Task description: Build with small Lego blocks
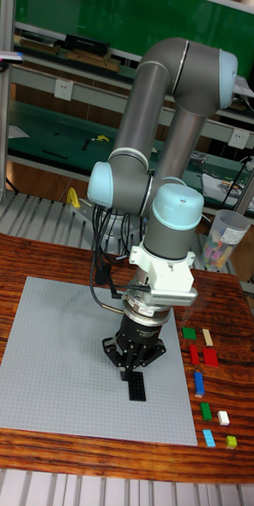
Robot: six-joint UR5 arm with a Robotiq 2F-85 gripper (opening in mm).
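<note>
A grey baseplate [55, 371] lies on the wooden table. On it, near its right side, is a long black brick [138, 389] lying flat. My gripper [134, 370] points straight down, and its dark fingers converge right at the brick's far end. The fingertips blend into the black brick, so I cannot tell whether they grip it or only touch it. Loose small bricks lie on the wood right of the plate: green [189, 334], tan [207, 337], two red [202, 356], blue [199, 383], another green [206, 409], white [223, 417], light blue [210, 438] and lime [232, 442].
A clear plastic cup [225, 237] holding coloured bricks stands at the table's back right. Cables [103, 277] hang in loops along the arm down to its wrist. A workbench with a metal frame [0, 118] runs behind the table.
</note>
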